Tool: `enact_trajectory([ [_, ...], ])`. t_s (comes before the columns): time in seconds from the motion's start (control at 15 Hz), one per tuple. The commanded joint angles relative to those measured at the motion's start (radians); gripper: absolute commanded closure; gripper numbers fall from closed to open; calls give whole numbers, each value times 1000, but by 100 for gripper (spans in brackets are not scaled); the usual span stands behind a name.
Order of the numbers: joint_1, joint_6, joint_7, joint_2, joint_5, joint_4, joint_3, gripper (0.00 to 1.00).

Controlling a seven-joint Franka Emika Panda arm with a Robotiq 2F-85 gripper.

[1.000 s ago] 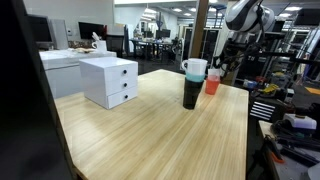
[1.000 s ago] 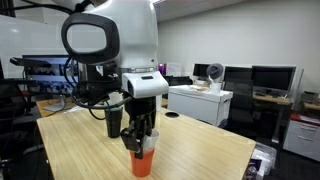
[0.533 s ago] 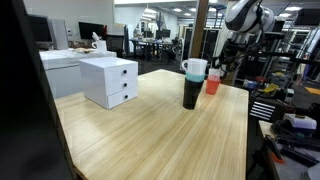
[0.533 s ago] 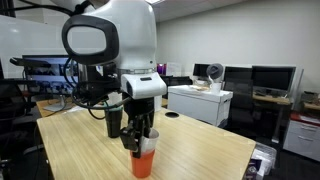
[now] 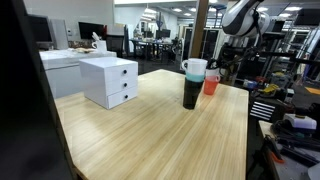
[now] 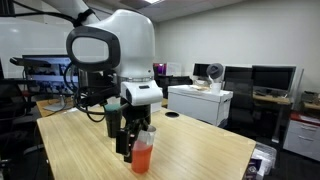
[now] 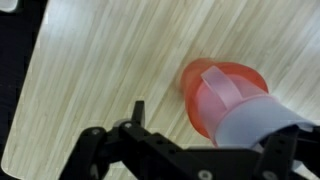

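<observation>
Open-plan office, pale wooden table (image 6: 90, 150); the translucent orange plastic cup (image 6: 142, 158) stands upright on it just beside my gripper (image 6: 127, 146), off to the side of the one finger (image 7: 138, 112) I see in the wrist view; my jaws are fully open.

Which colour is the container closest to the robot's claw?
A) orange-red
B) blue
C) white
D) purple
A: the container right by the gripper on the wooden table looks orange-red in both exterior views and in the wrist view.
</observation>
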Motion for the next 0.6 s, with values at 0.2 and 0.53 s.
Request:
enact_trajectory([
  [0.2, -8, 7, -44, 26, 74, -7, 3, 29],
  [0.53, -11, 9, -46, 26, 108, -2, 1, 59],
])
